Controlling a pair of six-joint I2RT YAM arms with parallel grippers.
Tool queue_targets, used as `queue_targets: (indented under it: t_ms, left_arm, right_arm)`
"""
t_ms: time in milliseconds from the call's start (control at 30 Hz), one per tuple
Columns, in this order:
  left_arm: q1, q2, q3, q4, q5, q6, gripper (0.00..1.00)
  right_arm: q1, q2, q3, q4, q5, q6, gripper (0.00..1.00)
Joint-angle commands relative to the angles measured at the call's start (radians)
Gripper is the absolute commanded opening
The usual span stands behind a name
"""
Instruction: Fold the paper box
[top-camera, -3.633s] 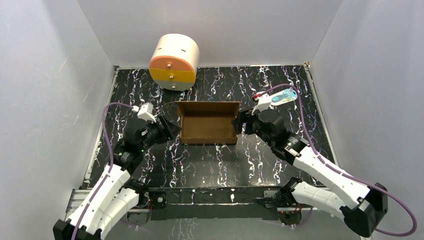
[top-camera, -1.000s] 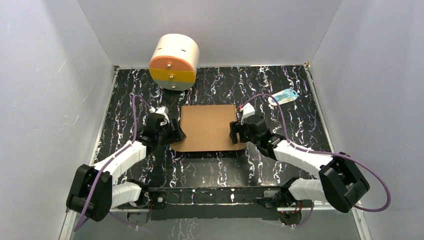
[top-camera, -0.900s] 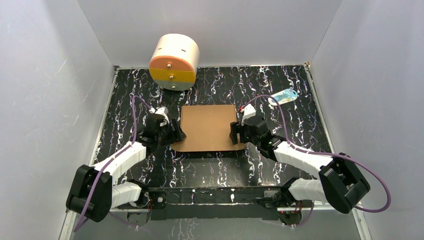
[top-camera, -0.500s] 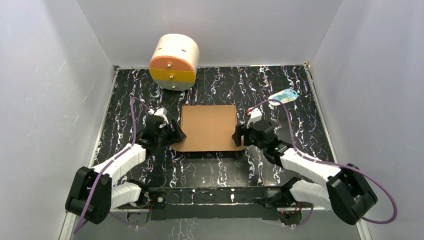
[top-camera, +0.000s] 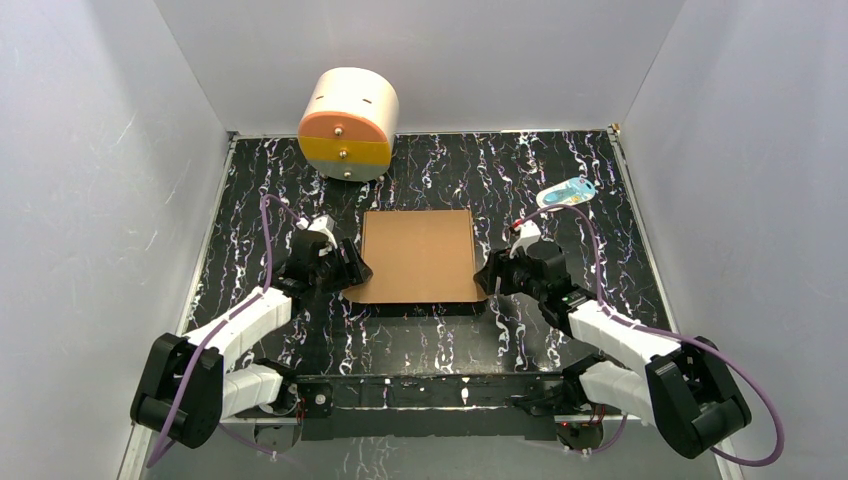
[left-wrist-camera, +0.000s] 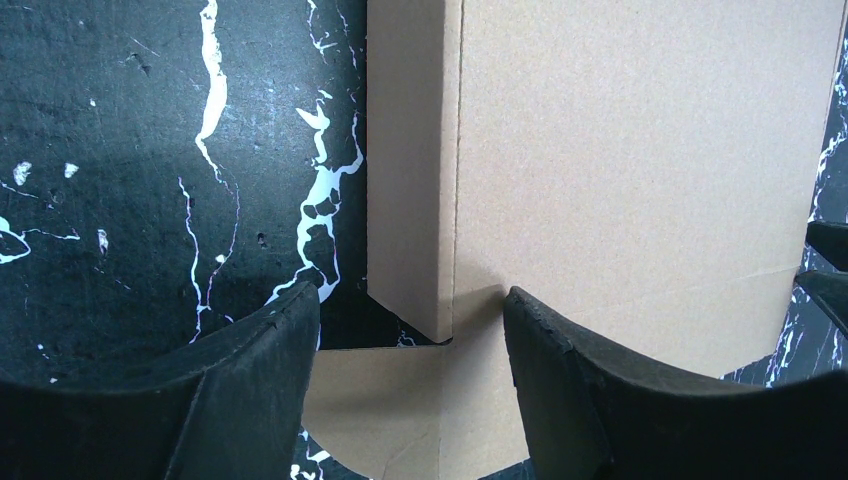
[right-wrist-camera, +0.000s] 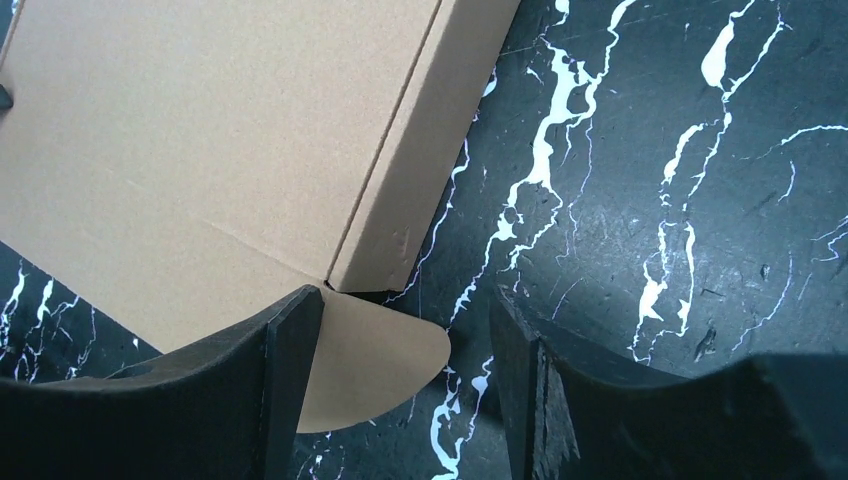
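Right pincer (top-camera: 488, 283) came down at paper box (top-camera: 418, 255), jaws apart | left pincer (top-camera: 352, 272) apart at corner

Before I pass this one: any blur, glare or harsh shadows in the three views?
Top external: evenly lit, sharp, just a soft shadow along the near edge of the paper box. Left wrist: cardboard grain crisp, but the fingers of the left gripper are dark, showing little detail. Right wrist: table veins sharp, no glare; the right gripper is near-black too.
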Motion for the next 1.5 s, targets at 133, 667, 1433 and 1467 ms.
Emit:
queue_targets:
  t_ms: [133,667,1433,1467]
  left_arm:
    - [-0.005,0.009,-0.016,-0.042,-0.033,0.008,0.64]
    - [-0.005,-0.117,0.011,-0.084,-0.075,-0.015,0.7]
    - [0.002,-0.467,0.28,-0.435,-0.339,0.238,0.95]
    - [0.006,-0.475,0.272,-0.439,-0.343,0.238,0.95]
  right_arm:
    - [-0.011,0.019,-0.02,0.036,-0.025,0.015,0.69]
    - [0.002,-0.008,0.119,-0.088,-0.095,-0.094,0.69]
    - [0.736,0.317,0.426,-0.251,0.524,-0.788,0.84]
    - [0.758,0.337,0.425,-0.236,0.563,-0.81,0.84]
